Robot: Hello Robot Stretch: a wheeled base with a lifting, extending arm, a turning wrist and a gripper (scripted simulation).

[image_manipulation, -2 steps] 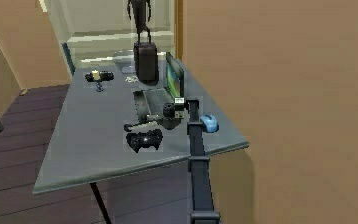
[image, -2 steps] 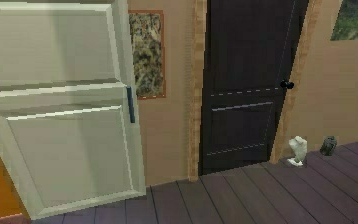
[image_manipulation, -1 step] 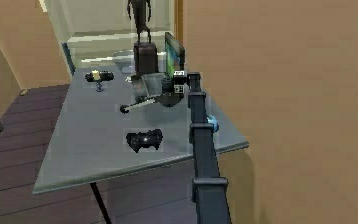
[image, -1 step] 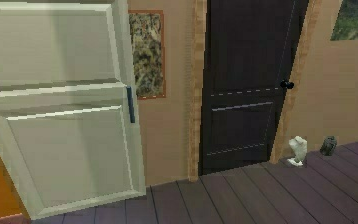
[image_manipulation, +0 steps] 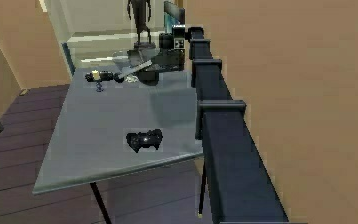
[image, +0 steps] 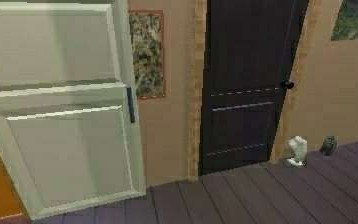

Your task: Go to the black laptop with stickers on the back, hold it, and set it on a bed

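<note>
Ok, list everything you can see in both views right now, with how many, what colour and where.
White door: one, white, forward view's left.
Framed picture: one, brown frame, on the wall beside the white door.
Door: one, dark, forward view's middle.
Floor objects: two, one white and one dark, by the wall right of the door.
Table: one, grey, arm side view.
Controller-shaped object: one, black, on the table's near part.
Statue: one, dark, at the table's far end.
Arm: one, dark, along the table's right side.
Gripper: one, dark, at the table's far end; cannot tell whether it holds anything.
</note>
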